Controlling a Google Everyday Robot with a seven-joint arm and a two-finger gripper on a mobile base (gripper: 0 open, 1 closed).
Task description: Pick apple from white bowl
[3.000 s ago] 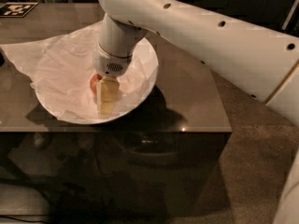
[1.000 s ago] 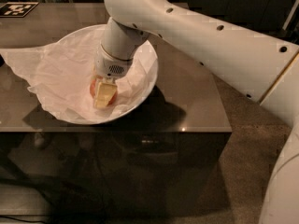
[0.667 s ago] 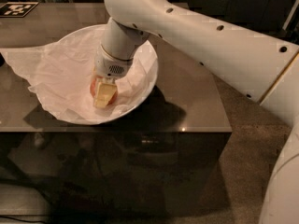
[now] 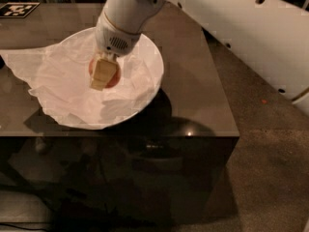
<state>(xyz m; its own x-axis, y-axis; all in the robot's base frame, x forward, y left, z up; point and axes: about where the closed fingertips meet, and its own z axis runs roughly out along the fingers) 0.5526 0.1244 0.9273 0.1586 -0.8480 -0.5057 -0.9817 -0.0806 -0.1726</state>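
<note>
The white bowl (image 4: 157,67) stands on the dark table, lined with crumpled white paper (image 4: 46,79) that spills over its left rim. The small red-orange apple (image 4: 114,79) is over the middle of the bowl, and only its red edges show on either side of a tan finger. My gripper (image 4: 103,74) reaches down from the white arm into the bowl and is shut on the apple, holding it slightly above the paper lining.
The dark glossy table (image 4: 193,95) ends at a front edge and a right corner close to the bowl. A black-and-white marker tag (image 4: 18,8) lies at the back left. Brown carpet floor (image 4: 270,158) is on the right. My white arm crosses the upper right.
The gripper has risen a little inside the bowl with the apple between its fingers. More of the apple's red now shows. The bowl and paper have not moved.
</note>
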